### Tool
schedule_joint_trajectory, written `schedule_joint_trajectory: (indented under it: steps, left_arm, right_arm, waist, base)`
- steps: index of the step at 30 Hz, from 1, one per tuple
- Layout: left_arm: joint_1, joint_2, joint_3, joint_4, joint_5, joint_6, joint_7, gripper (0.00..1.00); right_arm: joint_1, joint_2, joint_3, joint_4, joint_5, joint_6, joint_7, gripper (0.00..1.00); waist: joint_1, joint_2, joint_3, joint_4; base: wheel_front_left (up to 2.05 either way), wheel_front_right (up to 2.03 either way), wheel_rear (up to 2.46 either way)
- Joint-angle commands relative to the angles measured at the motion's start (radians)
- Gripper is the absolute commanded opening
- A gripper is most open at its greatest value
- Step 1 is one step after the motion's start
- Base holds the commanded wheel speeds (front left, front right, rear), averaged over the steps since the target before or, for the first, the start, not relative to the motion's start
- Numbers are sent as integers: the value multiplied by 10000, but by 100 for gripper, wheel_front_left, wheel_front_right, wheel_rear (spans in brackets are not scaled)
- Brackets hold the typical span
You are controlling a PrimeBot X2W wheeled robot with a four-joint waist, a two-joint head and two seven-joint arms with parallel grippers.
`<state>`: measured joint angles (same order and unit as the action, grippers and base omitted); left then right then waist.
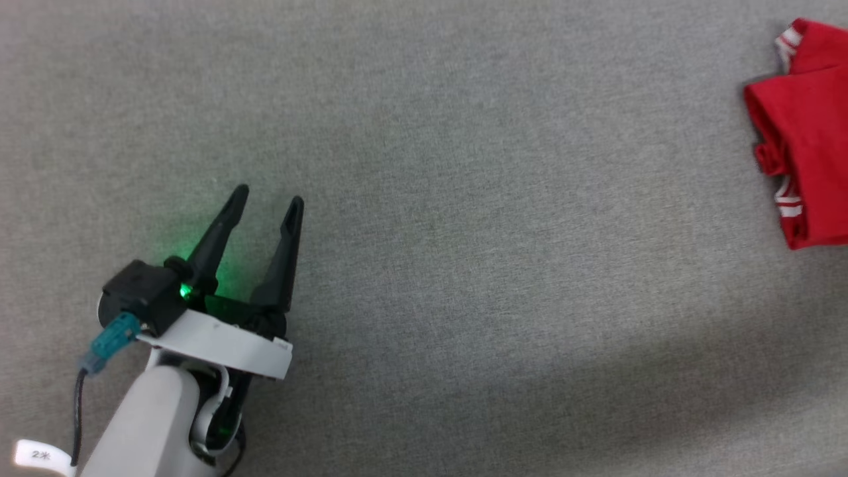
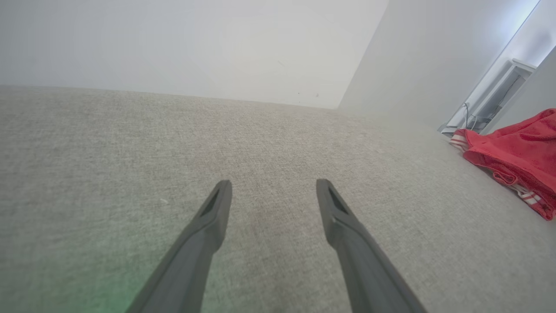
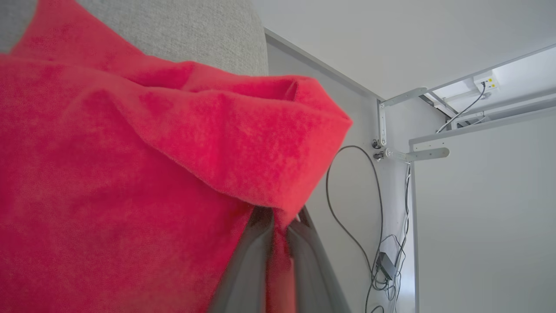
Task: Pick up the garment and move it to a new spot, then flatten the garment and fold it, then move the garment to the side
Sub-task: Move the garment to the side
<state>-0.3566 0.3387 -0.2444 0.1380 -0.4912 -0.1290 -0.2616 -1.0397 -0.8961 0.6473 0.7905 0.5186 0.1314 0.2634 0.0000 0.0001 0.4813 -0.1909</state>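
Pinching fuzzy red garment (image 3: 130, 174), right end effector (image 3: 281, 219), woven grey surface (image 1: 464, 199)

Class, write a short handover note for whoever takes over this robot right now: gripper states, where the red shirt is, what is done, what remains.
Left gripper: open, empty, over the bare grey cloth surface.
Right gripper: shut on an edge of the red shirt.
Shirt: a compact folded bundle at the far right of the surface, well apart from the left gripper.
Done: the folding, apparently; the shirt looks set to the side.
Left: release the shirt and draw the right arm back.
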Motion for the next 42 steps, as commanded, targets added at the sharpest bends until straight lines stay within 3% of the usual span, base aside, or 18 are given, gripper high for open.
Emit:
schedule_joint_trajectory:
  steps: [1, 11, 13, 16, 18, 21, 23, 33, 42]
  left_arm:
    - [-129, 20, -47, 23, -3, -26, -26, 100]
    - [-338, 6, -252, 222, -74, -26, -5, 100]
    - [-319, 26, -216, 240, -86, -25, -5, 100]
    - [-267, 46, -131, 234, -101, -9, -8, 100]
    - [-214, 40, -101, 230, -104, -8, -9, 100]
    - [-156, -14, -62, 220, -111, -8, -11, 100]
    - [-95, -65, -29, 215, -113, -8, -12, 100]
    - [524, -320, 506, 376, -273, -9, -20, 100]
    - [1561, -554, 1101, 573, -164, -9, -20, 100]
  right_arm:
    - [-192, 164, -50, 241, -115, -15, -142, 0]
    - [-565, 808, -170, 1689, -428, -15, -852, 0]
    - [-630, 937, -188, 1944, -474, -15, -1022, 31]
    - [-727, 1139, -170, 2274, -539, -15, -1248, 60]
    - [-829, 1249, -139, 2417, -547, -15, -1367, 74]
    - [-842, 1408, -63, 2607, -524, -15, -1521, 85]
    - [-861, 1458, -8, 2682, -523, -15, -1633, 100]
    - [-420, 1864, 114, 2772, -50, -15, -2552, 100]
    - [553, 2584, -115, 2651, 185, -15, -4024, 100]
  waist:
    - [0, -1, 274, -20]
    - [0, -1, 496, 202]
    - [0, -1, 468, 259]
    - [0, -1, 356, 322]
    - [0, -1, 234, 359]
    - [0, -1, 13, 414]
    - [0, -1, -169, 453]
    - [0, -1, -1435, 712]
    - [0, -1, -2989, 917]
  base:
    - [0, 0, 0]
    - [0, 0, 0]
    - [0, 0, 0]
    - [0, 0, 0]
    - [0, 0, 0]
    - [0, 0, 0]
    - [0, 0, 0]
    - [0, 0, 0]
    - [0, 0, 0]
